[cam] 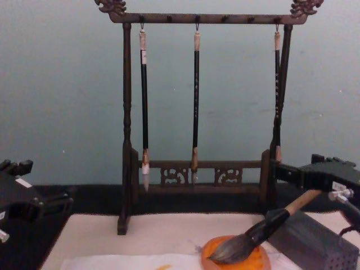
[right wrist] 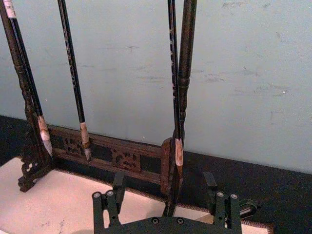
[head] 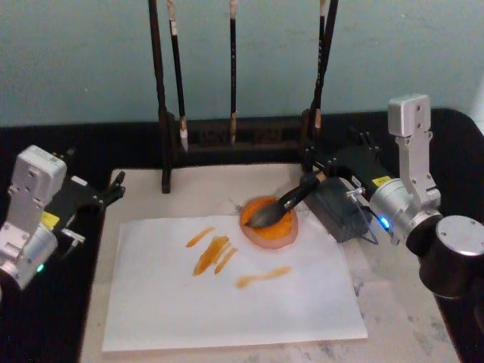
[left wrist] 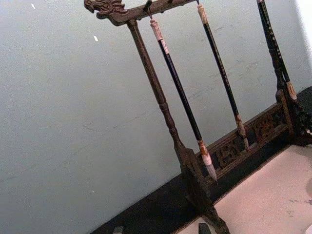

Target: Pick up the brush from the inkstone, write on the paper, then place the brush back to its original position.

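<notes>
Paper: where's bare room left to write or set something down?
The paper is bare along its near half, below the orange strokes. Crowded at the far right: inkstone, brush, grey box and right gripper.

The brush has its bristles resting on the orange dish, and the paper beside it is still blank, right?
Not quite. The brush does rest its bristles on the orange dish, but the paper is not blank: the head view shows several orange strokes on it, beside the dish.
</notes>
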